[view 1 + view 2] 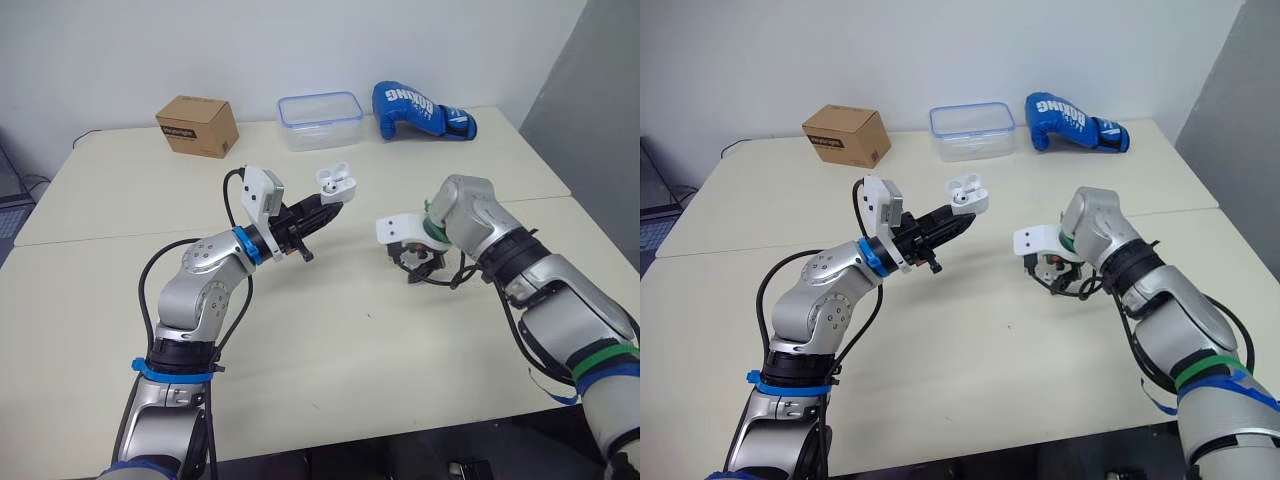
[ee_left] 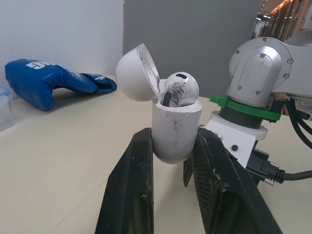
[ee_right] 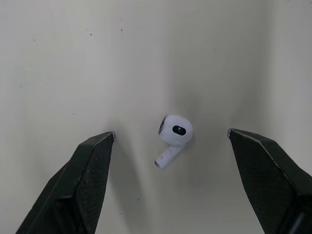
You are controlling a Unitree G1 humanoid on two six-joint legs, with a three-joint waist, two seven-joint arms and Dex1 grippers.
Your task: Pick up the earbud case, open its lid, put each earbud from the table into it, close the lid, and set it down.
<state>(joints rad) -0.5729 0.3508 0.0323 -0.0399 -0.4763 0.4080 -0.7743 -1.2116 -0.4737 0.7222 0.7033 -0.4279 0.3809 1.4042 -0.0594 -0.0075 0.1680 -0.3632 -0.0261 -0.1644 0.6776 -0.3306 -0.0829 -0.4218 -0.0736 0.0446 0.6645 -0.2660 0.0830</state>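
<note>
My left gripper (image 1: 330, 203) is shut on the white earbud case (image 2: 174, 127), held up above the table with its lid (image 2: 138, 73) swung open. One white earbud (image 2: 179, 89) sits in the case. My right gripper (image 3: 170, 141) points straight down at the table to the right of the case and stands open. A second white earbud (image 3: 173, 137) lies flat on the tabletop between its two fingers (image 3: 85, 170), touching neither. In the eye views the right gripper (image 1: 420, 262) hides that earbud.
At the far edge of the cream table (image 1: 330, 340) stand a brown cardboard box (image 1: 198, 125), a clear plastic container with a blue rim (image 1: 320, 120) and a blue boxing glove (image 1: 420, 110). A seam between two tabletops runs across the middle.
</note>
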